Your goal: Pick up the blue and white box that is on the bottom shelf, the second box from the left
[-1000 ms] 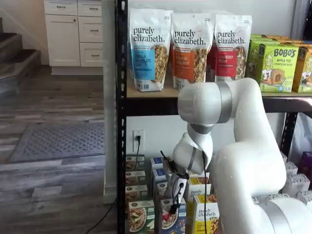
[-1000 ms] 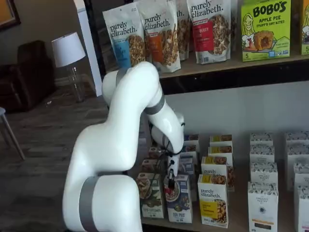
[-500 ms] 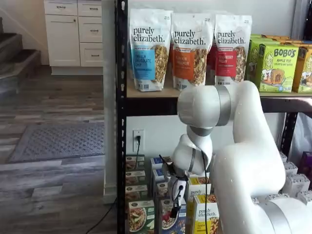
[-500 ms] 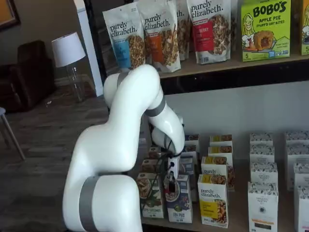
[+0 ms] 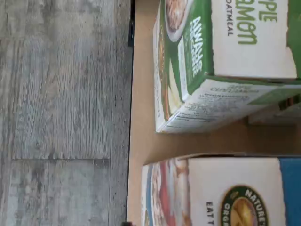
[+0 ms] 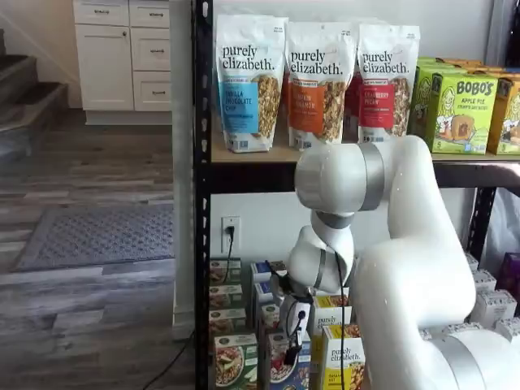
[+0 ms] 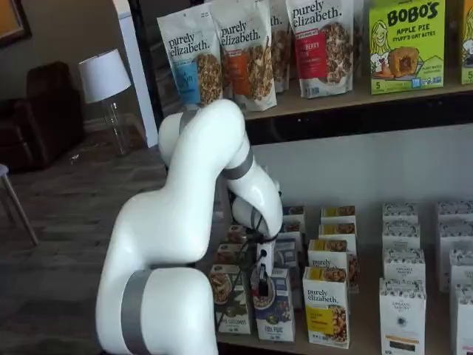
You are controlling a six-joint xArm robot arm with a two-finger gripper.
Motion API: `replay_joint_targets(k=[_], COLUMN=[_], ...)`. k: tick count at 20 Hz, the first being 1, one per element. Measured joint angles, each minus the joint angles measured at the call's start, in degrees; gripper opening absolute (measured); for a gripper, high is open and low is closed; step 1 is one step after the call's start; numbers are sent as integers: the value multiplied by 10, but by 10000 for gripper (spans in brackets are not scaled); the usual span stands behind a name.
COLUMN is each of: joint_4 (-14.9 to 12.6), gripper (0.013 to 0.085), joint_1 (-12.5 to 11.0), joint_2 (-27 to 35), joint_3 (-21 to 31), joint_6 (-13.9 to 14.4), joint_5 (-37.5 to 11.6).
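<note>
The blue and white box (image 7: 274,312) stands at the front of the bottom shelf (image 7: 363,331), between a green carton (image 7: 228,299) and a yellow "purely elizabeth" carton (image 7: 326,306). It also shows in a shelf view (image 6: 283,370). My gripper (image 7: 259,282) hangs right over the box's top front edge, its black fingers low against it. No gap between the fingers can be made out. The gripper also shows in a shelf view (image 6: 292,348). In the wrist view the blue and white box (image 5: 221,193) lies close below the camera, beside the green carton (image 5: 211,61).
Rows of small cartons run back behind the front ones. White cartons (image 7: 403,310) stand further right. The black rack post (image 6: 201,195) is left of the green carton. Granola bags (image 6: 248,81) sit on the tan board above. Wood floor (image 5: 61,94) lies before the shelf edge.
The arm has sunk a little, and the gripper has come down closer onto the top of the blue and white box. The boxes have not moved.
</note>
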Motion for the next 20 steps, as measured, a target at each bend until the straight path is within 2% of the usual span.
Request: replay_joint_targets(k=[1, 4, 7, 8, 14, 20], joint_4=[0, 1, 1, 0, -7, 1], gripper=[810, 730, 690, 650, 650, 650], joint_1=[0, 0, 0, 1, 2, 2], joint_2=[0, -2, -2, -2, -3, -4], joint_3=[0, 2, 3, 3, 7, 9], joint_6=[0, -1, 0, 0, 7, -1], joint_5=[1, 0, -2, -2, -10, -13])
